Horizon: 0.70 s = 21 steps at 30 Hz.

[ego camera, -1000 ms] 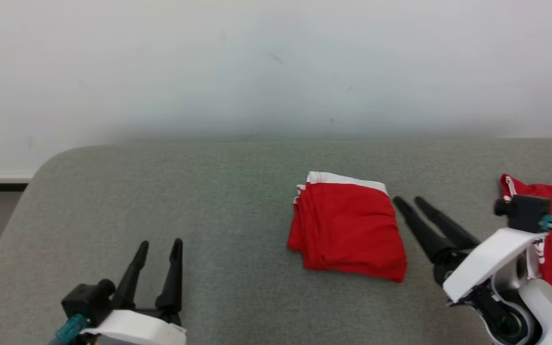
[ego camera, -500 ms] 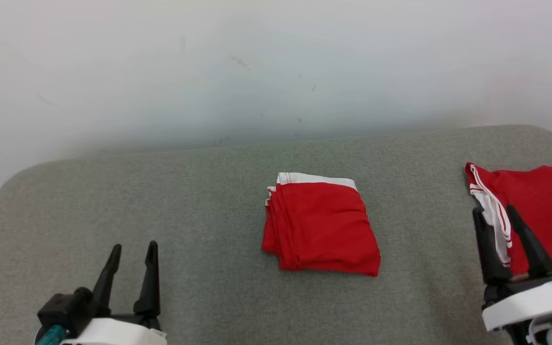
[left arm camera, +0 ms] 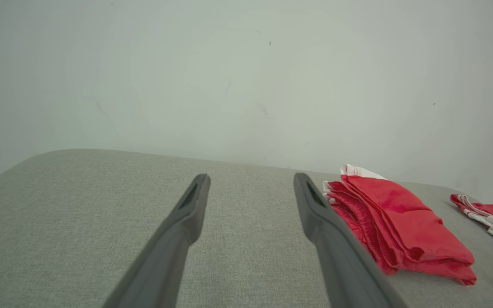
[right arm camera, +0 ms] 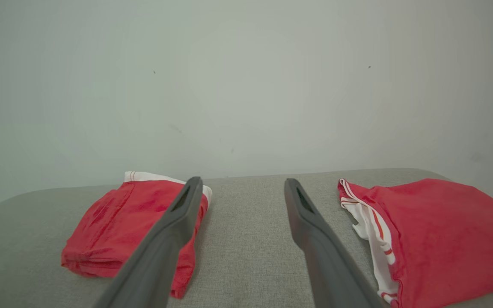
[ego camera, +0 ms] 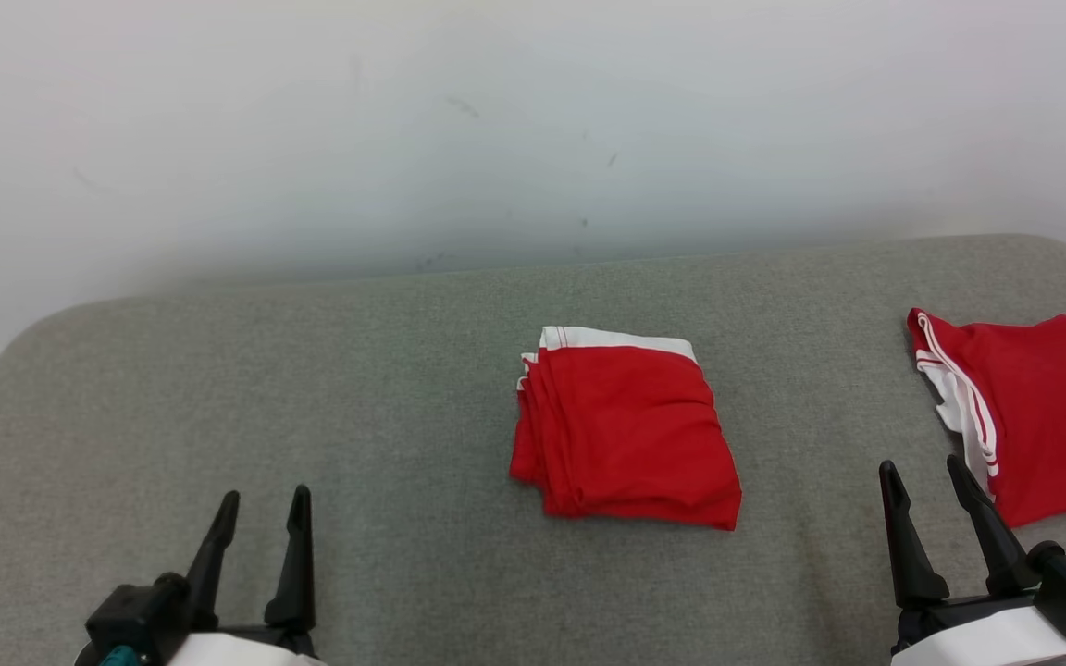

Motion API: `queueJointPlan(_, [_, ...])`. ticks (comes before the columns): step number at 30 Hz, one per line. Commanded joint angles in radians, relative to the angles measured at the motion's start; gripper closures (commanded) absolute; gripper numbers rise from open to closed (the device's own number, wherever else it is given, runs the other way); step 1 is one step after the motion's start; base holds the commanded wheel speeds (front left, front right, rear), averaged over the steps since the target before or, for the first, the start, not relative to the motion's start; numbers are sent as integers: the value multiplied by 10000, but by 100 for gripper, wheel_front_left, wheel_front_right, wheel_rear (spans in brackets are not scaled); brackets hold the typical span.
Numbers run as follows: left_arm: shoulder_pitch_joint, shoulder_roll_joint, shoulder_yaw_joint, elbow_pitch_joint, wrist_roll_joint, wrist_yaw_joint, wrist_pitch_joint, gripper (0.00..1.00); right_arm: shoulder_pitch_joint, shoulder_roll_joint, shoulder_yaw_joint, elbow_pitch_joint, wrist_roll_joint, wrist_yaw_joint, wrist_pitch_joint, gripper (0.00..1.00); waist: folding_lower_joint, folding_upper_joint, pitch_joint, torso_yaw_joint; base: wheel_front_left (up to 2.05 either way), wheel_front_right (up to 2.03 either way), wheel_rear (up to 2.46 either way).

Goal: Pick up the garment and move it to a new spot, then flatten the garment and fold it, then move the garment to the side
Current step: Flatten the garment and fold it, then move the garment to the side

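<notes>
Grey fabric-covered table (ego camera: 385,416) against a plain, lightly scuffed white wall (ego camera: 533,120), both grippers empty.
The folded red garment (ego camera: 625,430), white band at its far edge, lies just toward 3 o'clock of the table's middle; a second red garment (ego camera: 1042,416) with white stripes lies at the 3 o'clock edge. The left gripper (ego camera: 265,495) at 7 o'clock and the right gripper (ego camera: 922,464) at 5 o'clock both stand spread wide. Half a second ago the right gripper's fingers overlapped the second garment's striped edge; now they sit lower, apart from it.
</notes>
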Motion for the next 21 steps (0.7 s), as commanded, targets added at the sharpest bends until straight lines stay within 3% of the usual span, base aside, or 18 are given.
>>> queueJointPlan(1, [-10, 9, 35, -56, 46, -21, -8, 0, 97, -14, -27, -10, -58, -2, -22, 0, 0, -1, 21, 13, 0, 0, 0])
queueJointPlan(11, [-376, -26, -416, -186, -73, -10, -10, 0, -889, -47, 292, 622, 131, -2, 448, 0, 0, -1, 316, 525, 0, 0, 0])
queueJointPlan(21, [-832, 6, -869, -88, -382, -10, -8, 0, -3557, -176, 960, 2873, 980, -2, 1842, 0, 0, -1, 900, 1686, 0, 0, 0])
